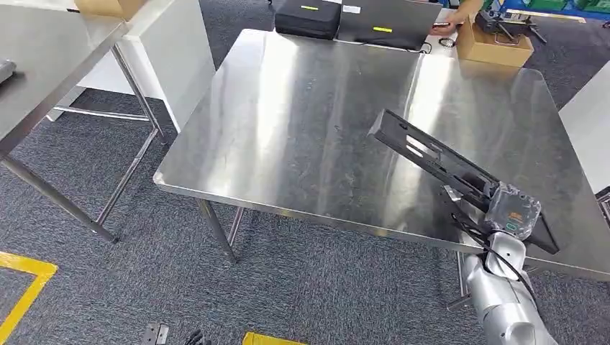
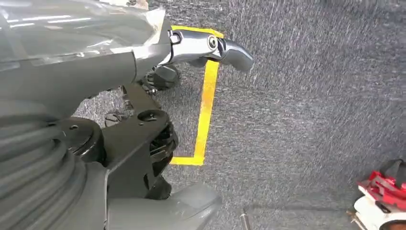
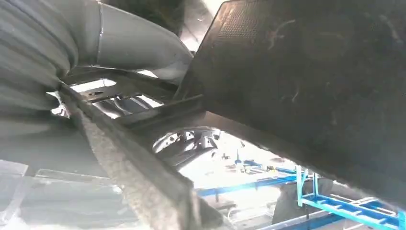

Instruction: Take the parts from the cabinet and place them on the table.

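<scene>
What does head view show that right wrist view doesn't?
Head view: the steel table, a cardboard box and black cases at its far edge, grey carpet, and the full length of the black part above the table. Right wrist view: blue framework in the background. Both: the right robot hand gripping the black part.

Head view overlooks table [image 1: 302, 129]; wrist views sit close behind hands.
</scene>
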